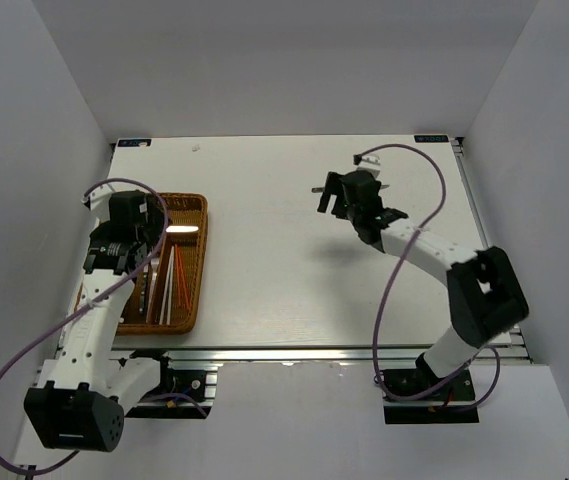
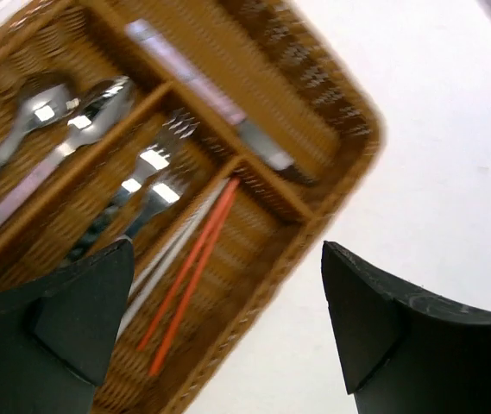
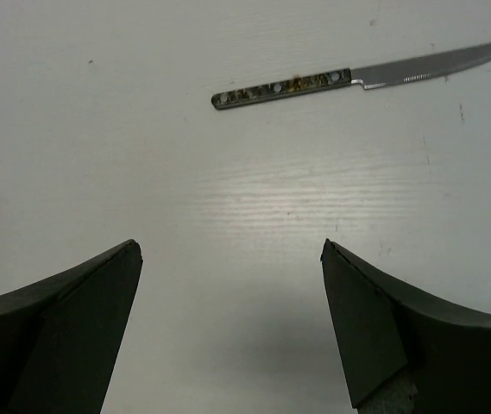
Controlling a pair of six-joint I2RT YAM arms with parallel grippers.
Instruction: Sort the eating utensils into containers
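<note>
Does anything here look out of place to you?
One thing: a dark-handled knife lies alone on the white table, ahead of the right pincer, which is open. The spoons, forks and chopsticks in view all sit inside the wicker tray, so the knife is the stray.

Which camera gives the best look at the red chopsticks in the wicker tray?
Left wrist view: the red chopsticks lie close up, mid-frame, in the wicker tray. The top view shows them only as thin red lines; the right wrist view shows none.
</note>
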